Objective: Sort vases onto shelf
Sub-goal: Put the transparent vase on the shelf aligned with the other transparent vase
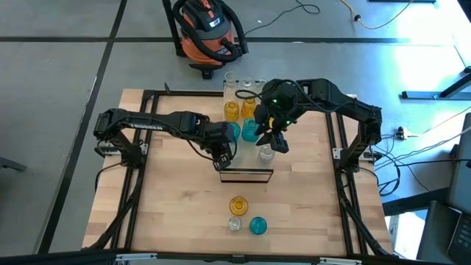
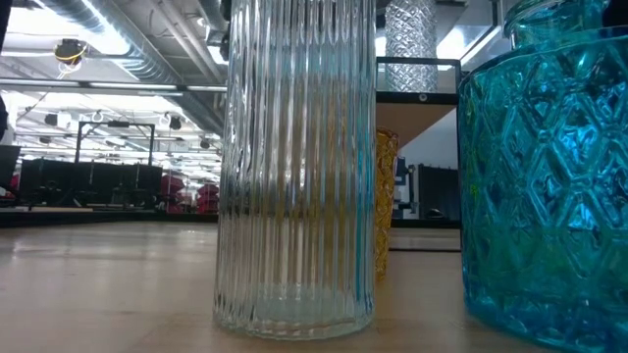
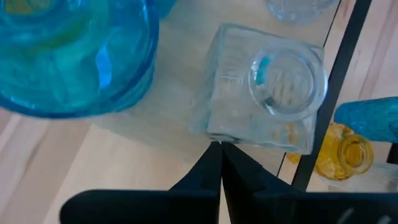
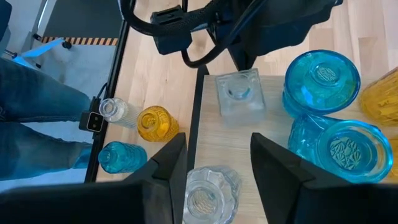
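**Vases gathering on the shelf**

We are seeing the left tool [image 3: 219, 152] clenched with nothing between its tips, sitting just beside a square clear vase [image 3: 264, 90] standing on the shelf [image 4: 273, 140]. The right tool [image 4: 214, 165] is hovering released around a round clear vase [image 4: 205, 196] at the shelf's edge. Teal vases [image 4: 320, 78] are standing nearby on the shelf, while three more vases [image 1: 239, 215] are waiting on the worktop [image 1: 169, 213].
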Robot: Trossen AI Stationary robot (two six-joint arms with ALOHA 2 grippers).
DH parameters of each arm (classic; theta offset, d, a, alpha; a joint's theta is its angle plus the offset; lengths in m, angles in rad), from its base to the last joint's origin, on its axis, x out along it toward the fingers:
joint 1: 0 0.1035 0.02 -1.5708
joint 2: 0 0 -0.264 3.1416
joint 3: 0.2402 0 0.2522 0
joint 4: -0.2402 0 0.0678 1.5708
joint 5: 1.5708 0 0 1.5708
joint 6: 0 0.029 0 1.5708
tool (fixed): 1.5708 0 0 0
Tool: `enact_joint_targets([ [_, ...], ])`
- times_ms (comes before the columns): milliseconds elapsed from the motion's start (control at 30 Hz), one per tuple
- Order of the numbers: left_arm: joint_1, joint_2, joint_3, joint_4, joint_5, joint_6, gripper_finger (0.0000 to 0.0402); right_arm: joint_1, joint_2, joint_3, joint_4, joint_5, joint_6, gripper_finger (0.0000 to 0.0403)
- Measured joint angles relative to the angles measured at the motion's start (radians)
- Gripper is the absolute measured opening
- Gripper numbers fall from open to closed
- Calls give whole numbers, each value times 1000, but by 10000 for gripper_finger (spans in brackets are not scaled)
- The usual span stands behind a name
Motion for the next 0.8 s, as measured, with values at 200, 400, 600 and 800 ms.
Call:
enact_joint_targets([
  [200, 0, 0, 0, 32, -26, 21, 0, 0, 0, 0, 0, 1, 0, 143],
  [400, 0, 8, 0, 69, -18, 39, 0, 0, 0, 0, 0, 1, 0, 143],
  [600, 0, 14, 0, 87, 5, 41, 0, 0, 0, 0, 0, 2, 0, 143],
  [800, 0, 14, 0, 120, 0, 58, 0, 0, 0, 0, 0, 1, 5, 143],
])
